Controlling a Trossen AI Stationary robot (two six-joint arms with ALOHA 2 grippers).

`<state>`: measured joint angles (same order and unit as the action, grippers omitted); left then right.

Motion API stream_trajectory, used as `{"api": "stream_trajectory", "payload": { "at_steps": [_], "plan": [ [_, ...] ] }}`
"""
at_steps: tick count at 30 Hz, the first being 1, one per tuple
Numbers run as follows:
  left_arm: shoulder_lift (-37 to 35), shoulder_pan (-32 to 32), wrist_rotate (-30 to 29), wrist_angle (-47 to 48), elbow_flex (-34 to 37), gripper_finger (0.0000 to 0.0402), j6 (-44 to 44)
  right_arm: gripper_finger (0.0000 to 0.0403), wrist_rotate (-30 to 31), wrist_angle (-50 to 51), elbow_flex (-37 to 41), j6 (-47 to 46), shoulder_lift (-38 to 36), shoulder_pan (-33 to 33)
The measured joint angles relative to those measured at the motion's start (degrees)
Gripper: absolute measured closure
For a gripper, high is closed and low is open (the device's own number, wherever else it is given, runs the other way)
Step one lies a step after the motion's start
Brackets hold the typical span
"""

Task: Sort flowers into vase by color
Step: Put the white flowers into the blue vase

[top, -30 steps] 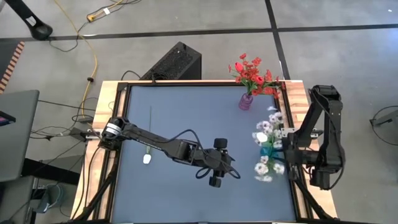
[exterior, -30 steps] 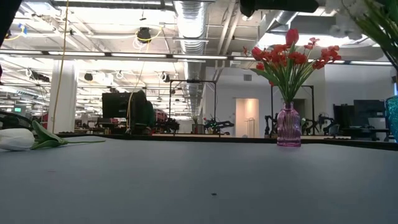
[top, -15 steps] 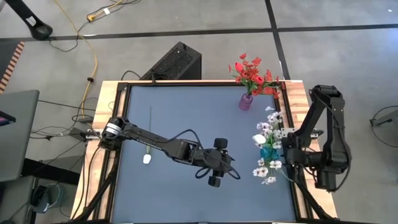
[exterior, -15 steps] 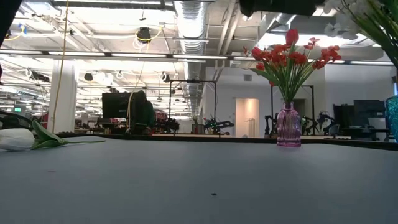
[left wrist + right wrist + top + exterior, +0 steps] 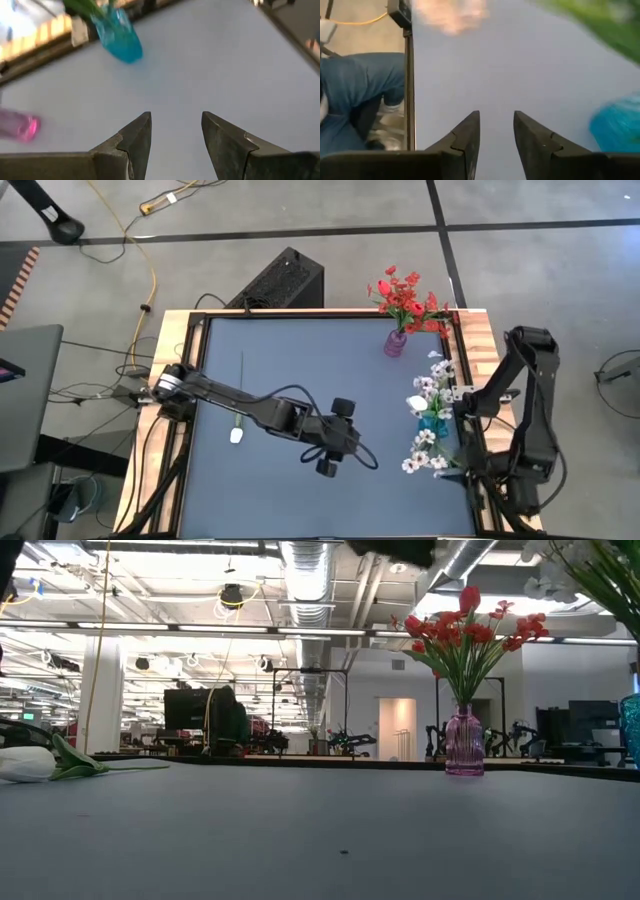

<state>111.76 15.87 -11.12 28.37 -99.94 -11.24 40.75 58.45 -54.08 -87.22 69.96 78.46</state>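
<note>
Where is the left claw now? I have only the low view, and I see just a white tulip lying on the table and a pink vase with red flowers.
Observer: The left claw hangs over the middle of the table, well apart from the white tulip.
Operator: Is it holding something?
Observer: No. The left wrist view shows its fingers open, with only bare table between them.
Operator: And where is the right claw?
Observer: The right claw is at the table's right edge, near the blue vase with the white flowers. It is open and empty too.
</note>
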Motion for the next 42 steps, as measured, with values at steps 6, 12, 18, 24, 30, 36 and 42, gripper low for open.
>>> {"api": "stream_trajectory", "payload": {
  "at_steps": [6, 12, 18, 24, 30, 36, 42],
  "plan": [
    [-2.54, 0.42, -1.18, 6.91, 2.07, 0.0237, 2.56, 0.0286, 1.64, -8.86, 0.00, 14.22, 8.93, -5.71],
    [-7.79, 2.21, -4.22, 1.14, 13.19, 0.0237, 5.00, 0.0349, 3.34, -9.43, -2.43, 23.07, 16.35, -10.56],
    [-15.44, 2.53, -6.09, -17.54, 28.40, 0.0237, 6.92, 0.0383, 2.50, 4.09, -10.43, 24.84, 17.54, -12.28],
    [-20.14, 2.46, -6.18, -27.18, 35.51, 0.0237, 8.43, 0.0371, 7.51, 21.97, -15.16, 11.85, 16.43, -12.25],
    [-20.76, 2.45, -6.12, -26.76, 36.15, 0.0237, 8.89, 0.0385, 3.80, 31.51, -15.78, 5.02, 16.24, -12.37],
    [-20.76, 2.44, -5.70, -25.03, 36.15, 0.0237, 8.96, 0.0372, -2.41, 31.55, -16.89, 4.23, 14.96, -15.04],
    [-20.76, 1.94, -6.71, -20.82, 36.13, 0.0237, 9.06, 0.0373, -12.87, 29.79, -19.58, 6.46, 13.75, -16.83]
  ]
}}
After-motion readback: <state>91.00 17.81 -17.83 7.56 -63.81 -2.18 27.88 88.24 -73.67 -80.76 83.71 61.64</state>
